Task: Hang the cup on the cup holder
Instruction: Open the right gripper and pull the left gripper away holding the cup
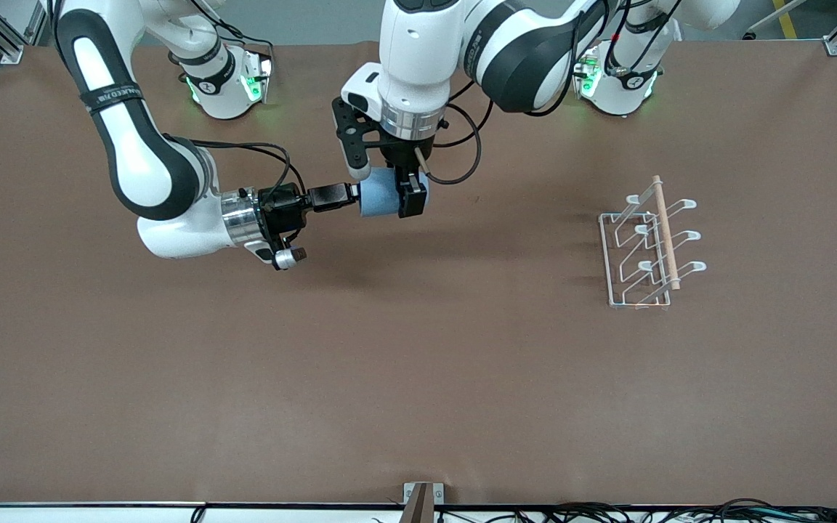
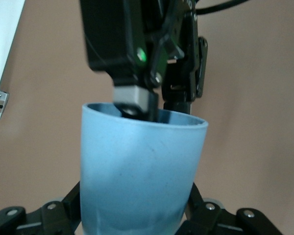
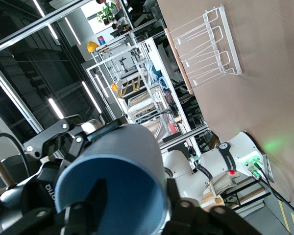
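The cup [image 1: 378, 196] is off the table and held in the air between the two grippers; it is not yet on the cup holder [image 1: 647, 247], so the hanging itself is judged wholly outstanding. The moment reads as a handover between arms. The right gripper [image 1: 354, 195] reaches in level from the right arm's end of the table, with one finger [image 2: 132, 100] inside the cup's open mouth and the other outside the wall, opening to release the rim. The left gripper [image 1: 388, 190] comes down from above and has its fingers [image 1: 413, 197] on either side of the cup's body near the closed end; both wrist views show its fingers hard against the wall, so it is judged closed on the cup. The cup lies on its side, mouth toward the right gripper, base toward the cup holder. The cup holder stands on the table well apart from both grippers, toward the left arm's end, all prongs bare, wooden rod [image 1: 665, 232] along its top. Remaining, as judged: release by one gripper, carry to the holder, and seating the cup mouth-first over a prong.
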Available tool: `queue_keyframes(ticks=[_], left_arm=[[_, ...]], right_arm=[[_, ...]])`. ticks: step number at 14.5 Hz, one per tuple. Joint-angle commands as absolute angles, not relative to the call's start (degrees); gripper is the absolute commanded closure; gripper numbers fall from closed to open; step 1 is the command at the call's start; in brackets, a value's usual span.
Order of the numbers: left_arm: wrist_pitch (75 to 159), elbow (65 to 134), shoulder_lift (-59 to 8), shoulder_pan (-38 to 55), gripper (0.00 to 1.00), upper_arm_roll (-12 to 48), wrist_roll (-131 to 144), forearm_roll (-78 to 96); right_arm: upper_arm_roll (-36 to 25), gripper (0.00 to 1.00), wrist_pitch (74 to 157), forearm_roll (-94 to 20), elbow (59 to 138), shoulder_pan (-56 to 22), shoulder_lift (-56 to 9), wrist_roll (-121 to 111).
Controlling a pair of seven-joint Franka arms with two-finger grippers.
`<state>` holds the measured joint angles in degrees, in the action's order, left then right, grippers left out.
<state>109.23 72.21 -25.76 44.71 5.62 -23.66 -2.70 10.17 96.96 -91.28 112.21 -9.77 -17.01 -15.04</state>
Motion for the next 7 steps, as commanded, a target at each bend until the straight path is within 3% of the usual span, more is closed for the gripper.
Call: queue_keyframes(ticks=[1,7], left_arm=[[105.40,70.84,-25.40,44.65,0.35,5.27,-24.52,-3.34],[92.31,70.84,-23.56,41.84,0.34,5.36,-27.76,-13.25]], right_arm=[[10.02,0.00,96.50,-92.90,112.50,-9.76,-16.26,-14.85],[8.97,0.00,97.82,-90.54,111.09,-8.80,-16.17,-15.21]])
